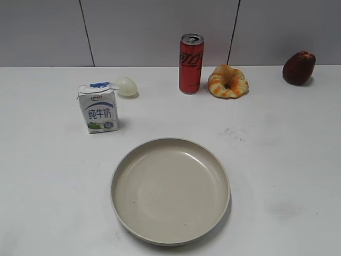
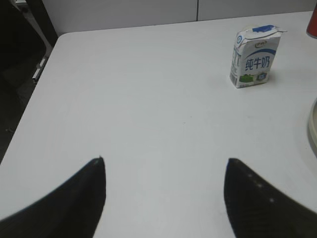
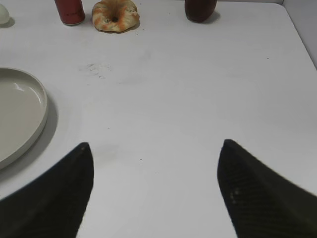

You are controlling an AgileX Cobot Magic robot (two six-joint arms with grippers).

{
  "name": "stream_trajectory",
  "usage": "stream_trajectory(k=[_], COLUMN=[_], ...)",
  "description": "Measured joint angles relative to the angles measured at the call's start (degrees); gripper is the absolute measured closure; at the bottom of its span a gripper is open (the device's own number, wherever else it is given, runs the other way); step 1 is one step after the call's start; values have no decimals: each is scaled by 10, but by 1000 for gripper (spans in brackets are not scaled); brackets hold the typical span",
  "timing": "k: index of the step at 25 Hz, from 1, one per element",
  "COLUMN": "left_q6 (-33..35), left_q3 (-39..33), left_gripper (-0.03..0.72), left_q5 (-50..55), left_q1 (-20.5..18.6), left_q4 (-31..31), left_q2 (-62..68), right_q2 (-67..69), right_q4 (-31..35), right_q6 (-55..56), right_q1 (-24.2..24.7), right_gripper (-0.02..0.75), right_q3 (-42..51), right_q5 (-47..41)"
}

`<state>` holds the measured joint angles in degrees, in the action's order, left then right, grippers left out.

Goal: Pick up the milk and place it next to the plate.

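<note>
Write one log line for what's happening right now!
milk: upright, untouched, far-left of plate | left gripper: open, empty | right gripper: open, empty | stage: not started

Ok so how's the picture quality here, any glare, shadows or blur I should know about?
Exterior view: even light, sharp; soft glare on the plate rim, small shadows beside the milk. Left wrist view: milk readable, left gripper fingertips dark and soft-edged. Right wrist view: right gripper likewise dark, faint smudges on the table.
</note>
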<state>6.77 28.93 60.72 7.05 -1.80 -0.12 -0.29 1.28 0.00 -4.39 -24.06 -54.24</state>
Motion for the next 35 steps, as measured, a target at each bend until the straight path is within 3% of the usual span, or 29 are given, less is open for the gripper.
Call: stream_trajectory(k=[23, 31, 35], left_q6=[0, 5, 49], left_q3=[1, 36, 63], left_gripper=[139, 140, 140], left_q5=[-5, -94, -147], left_q1=[0, 0, 0], left_q4=[0, -22, -26], left_q2=[5, 147, 260], right_q2=[0, 0, 0], right_q4=[0, 0, 0], right_q6=[0, 0, 0], right_q1=[0, 0, 0], right_gripper=[150, 150, 150], right_q3=[0, 0, 0], right_q5=[0, 0, 0])
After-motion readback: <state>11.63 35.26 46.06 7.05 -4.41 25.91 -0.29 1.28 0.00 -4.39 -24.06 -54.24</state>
